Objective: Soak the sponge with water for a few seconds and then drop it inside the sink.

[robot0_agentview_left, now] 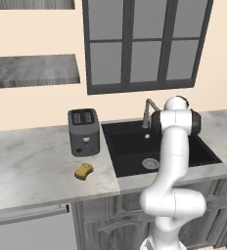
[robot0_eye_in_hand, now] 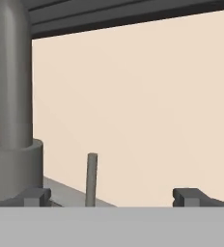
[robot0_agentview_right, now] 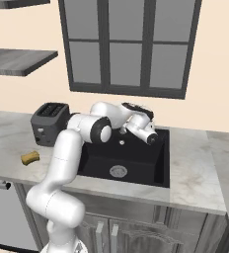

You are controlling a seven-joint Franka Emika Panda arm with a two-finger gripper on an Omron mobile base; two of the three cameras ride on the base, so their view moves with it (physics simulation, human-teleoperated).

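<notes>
On the counter beside the toaster [robot0_agentview_left: 83,131], small yellow-orange peanut-shaped sponge [robot0_agentview_left: 83,171], hand [robot0_eye_in_hand: 112,197] spread wide, grasping nothing

Dark toaster [robot0_agentview_left: 83,132] on marble counter [robot0_agentview_left: 27,166]

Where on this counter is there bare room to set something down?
The marble counter is bare left of the dark grey toaster and small yellow sponge. Right of the black sink is another bare stretch. It is crowded at the sink's back rim, where the open gripper sits by the grey faucet.
</notes>
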